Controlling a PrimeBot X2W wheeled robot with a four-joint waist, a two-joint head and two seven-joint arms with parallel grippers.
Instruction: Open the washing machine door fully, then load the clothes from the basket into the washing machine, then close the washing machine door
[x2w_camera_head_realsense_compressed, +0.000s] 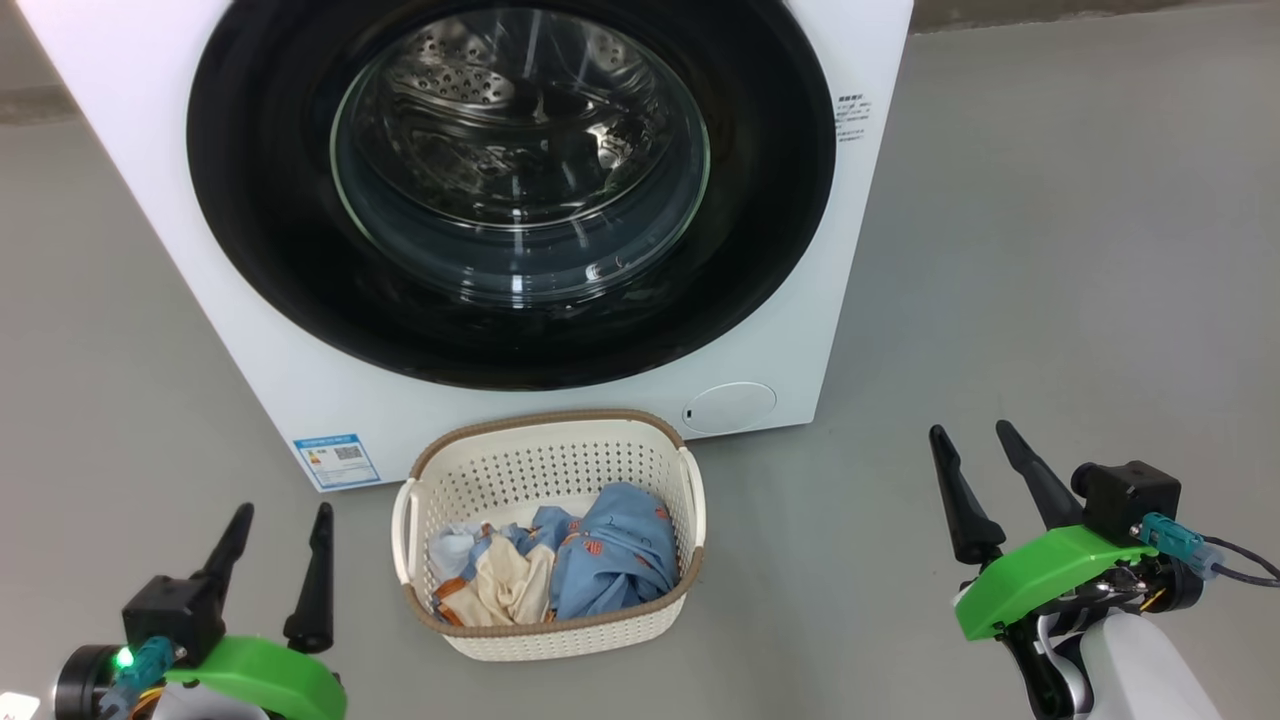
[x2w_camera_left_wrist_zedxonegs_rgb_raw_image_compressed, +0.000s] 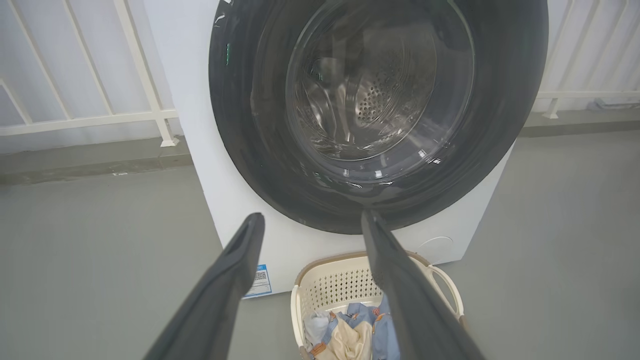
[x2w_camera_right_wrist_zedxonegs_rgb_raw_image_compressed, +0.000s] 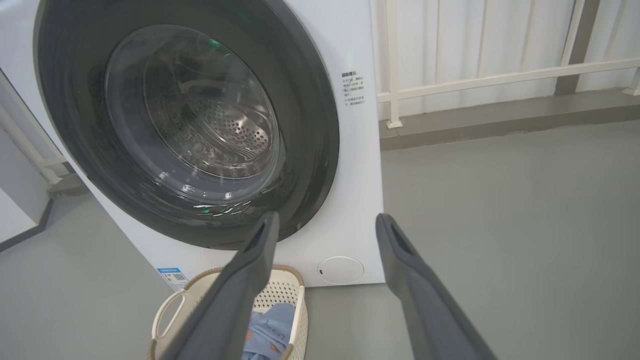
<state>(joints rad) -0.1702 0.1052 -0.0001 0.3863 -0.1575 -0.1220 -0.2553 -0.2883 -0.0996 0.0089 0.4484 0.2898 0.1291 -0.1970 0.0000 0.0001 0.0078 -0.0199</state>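
glossy round door (x2w_camera_head_realsense_compressed: 260, 200), perforated basket (x2w_camera_head_realsense_compressed: 560, 470)

White railing (x2w_camera_right_wrist_zedxonegs_rgb_raw_image_compressed: 500, 78) (grey kerb (x2w_camera_right_wrist_zedxonegs_rgb_raw_image_compressed: 500, 117) below) borders grey floor (x2w_camera_head_realsense_compressed: 1050, 250).

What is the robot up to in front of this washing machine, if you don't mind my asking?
The robot is facing the washing machine, whose door is slightly ajar. The basket sits on the floor just in front of it, with the clothes piled inside. The left claw and right claw are both open and empty, held to either side of the basket and touching nothing. No step of the loading has been done yet.
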